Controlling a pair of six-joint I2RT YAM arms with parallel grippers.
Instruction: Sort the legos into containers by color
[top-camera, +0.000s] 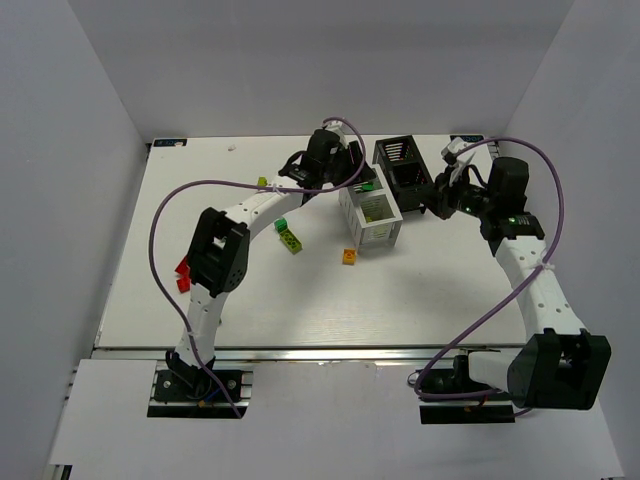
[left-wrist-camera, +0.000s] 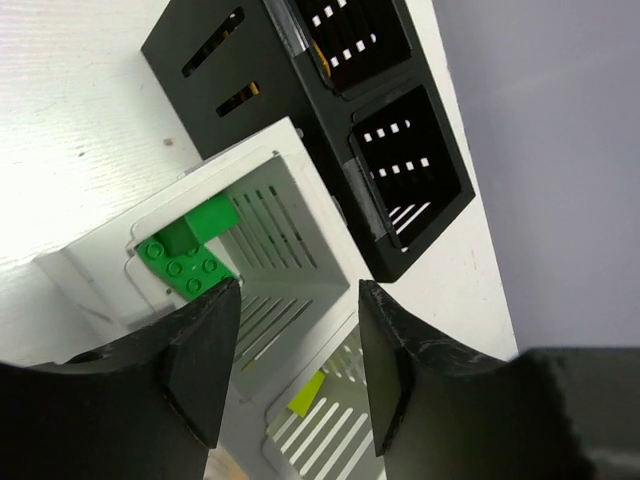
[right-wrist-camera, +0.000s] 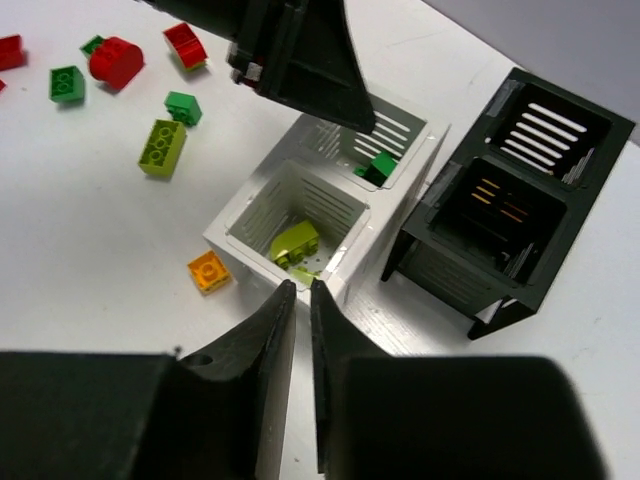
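Green lego (left-wrist-camera: 186, 256) lies below left jaws, spread empty; right jaws barely parted, empty.

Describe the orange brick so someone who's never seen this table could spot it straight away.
Find the white bin in the middle of the table, beside the black bin. Just off its near left corner a small orange brick lies loose. It is the only loose orange piece; the others are green, lime or red.
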